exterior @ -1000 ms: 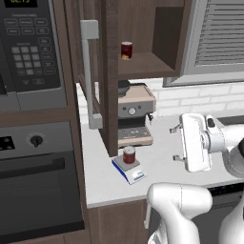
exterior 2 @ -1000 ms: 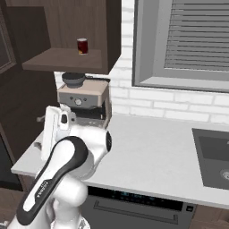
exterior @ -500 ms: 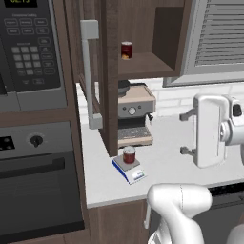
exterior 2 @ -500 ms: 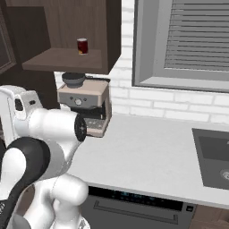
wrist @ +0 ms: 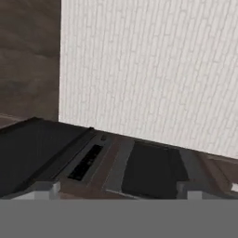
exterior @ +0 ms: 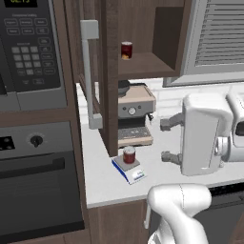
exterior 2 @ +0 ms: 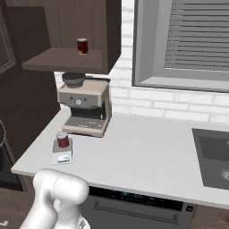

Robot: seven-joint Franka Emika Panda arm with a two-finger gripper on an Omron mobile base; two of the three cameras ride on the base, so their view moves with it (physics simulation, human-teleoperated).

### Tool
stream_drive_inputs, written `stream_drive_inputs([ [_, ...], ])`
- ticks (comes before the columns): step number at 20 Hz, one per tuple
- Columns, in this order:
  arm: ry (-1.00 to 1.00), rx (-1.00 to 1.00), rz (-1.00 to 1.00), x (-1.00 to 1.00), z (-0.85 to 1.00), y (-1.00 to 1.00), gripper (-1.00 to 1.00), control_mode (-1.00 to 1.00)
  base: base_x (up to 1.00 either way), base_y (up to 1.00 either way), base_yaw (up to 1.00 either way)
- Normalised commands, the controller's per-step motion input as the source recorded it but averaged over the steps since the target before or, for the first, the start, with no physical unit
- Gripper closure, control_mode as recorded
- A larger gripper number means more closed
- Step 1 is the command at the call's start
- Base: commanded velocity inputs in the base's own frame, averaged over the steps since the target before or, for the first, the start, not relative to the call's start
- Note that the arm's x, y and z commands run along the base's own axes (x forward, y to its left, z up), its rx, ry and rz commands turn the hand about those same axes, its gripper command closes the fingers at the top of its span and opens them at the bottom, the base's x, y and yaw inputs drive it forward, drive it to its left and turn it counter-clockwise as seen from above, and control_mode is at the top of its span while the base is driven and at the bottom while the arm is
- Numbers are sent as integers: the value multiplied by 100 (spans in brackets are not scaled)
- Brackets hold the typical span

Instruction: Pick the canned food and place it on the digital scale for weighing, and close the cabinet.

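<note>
While the can point(exterior: 128, 155) sits upright on the scale point(exterior: 129, 168), on the grey plate and narrower than it, the cabinet point(exterior: 143, 43) is open. The scale lies on the counter point(exterior 2: 147, 154) near its front left corner, just in front of the coffee machine point(exterior: 135, 114), white display strip toward the counter edge. From the right base view the can point(exterior 2: 62, 139) is centred on the scale point(exterior 2: 62, 152), apart from the machine point(exterior 2: 85, 107).

Cabinet contents: one second red can point(exterior: 126, 50) with a yellow-orange patch, standing on the shelf toward the back; same can point(exterior 2: 82, 46) visible from the right. Rest of that shelf is bare wood.

Door point(exterior: 93, 81) is swung out toward the camera, edge-on, grey bar handle point(exterior: 88, 76) running vertically on it. Door's lower end hangs over the counter's left part, beside the scale but not touching it.

Gripper point(exterior: 169, 140) is in mid-air right of the coffee machine, fingers pointing left toward it, spread apart, holding nothing. It's well clear of the can and the door. Hand view shows the two tips wide apart at the bottom, facing a white tiled wall point(wrist: 153, 69) and dark appliance tops.

Left: microwave point(exterior: 28, 47) over oven point(exterior: 38, 181). Right: window blind point(exterior 2: 197, 38), sink point(exterior 2: 214, 156).
</note>
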Motion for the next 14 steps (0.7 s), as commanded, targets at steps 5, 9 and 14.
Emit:
stream_drive_inputs([
  [5, -39, -2, -23, -34, -1, 100, -100, -100, 0, 0, 0],
  [9, -42, 0, -36, -51, -11, 99, -100, -100, 0, 0, 0],
  [14, -45, 12, -44, -50, -61, 100, -100, -100, 0, 0, 0],
])
